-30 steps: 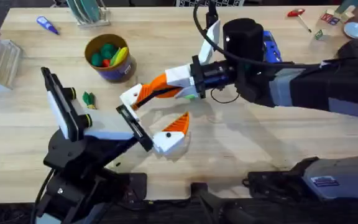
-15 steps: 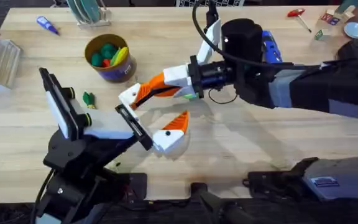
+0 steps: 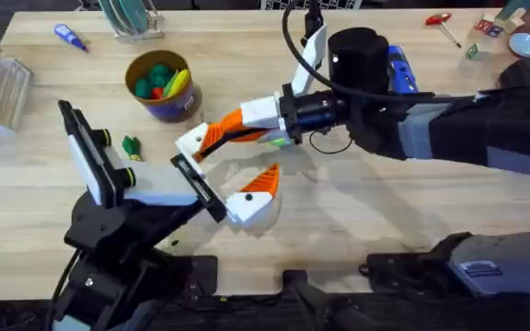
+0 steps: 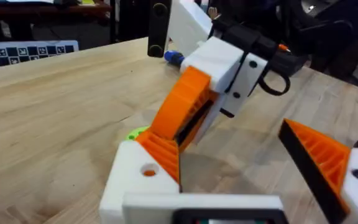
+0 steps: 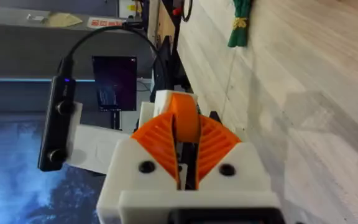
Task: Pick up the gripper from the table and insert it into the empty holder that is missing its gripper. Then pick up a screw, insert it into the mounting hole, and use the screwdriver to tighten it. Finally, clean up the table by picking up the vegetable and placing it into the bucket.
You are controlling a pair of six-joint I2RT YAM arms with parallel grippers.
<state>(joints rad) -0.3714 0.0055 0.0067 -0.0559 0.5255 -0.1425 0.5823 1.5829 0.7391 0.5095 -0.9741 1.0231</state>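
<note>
The gripper [image 3: 226, 134], an orange ribbed wedge, is being held clamped in the right pincer [image 3: 217, 138] above the middle of the bench [image 3: 357, 207]. In the overhead view its long axis is lying roughly along the right arm's reach, the wide end pointing toward the bench's left side and slightly toward the arms' bases. In the right wrist view the gripper [image 5: 184, 121] is being pinched between that pincer's two orange pads, standing up past them.

The left pincer [image 3: 224, 175] is being held open, low over the bench just beside the right one. One of its fingers is carrying an orange tip [image 3: 263, 181]; the other is the empty holder [image 3: 191, 144], a bare white mount. In the left wrist view the gripper [image 4: 182, 106] is being brought against the empty holder [image 4: 143, 178], its lower end touching the mount's top.

The vegetable [image 3: 132, 146] is lying on the bench left of the pincers, near the bucket [image 3: 162, 86], which is holding toy items. The screwdriver [image 3: 399, 69] is partly hidden behind the right arm.

Against the earlier frames, hardly any change is being seen: both pincers are being kept in nearly the same place.
</note>
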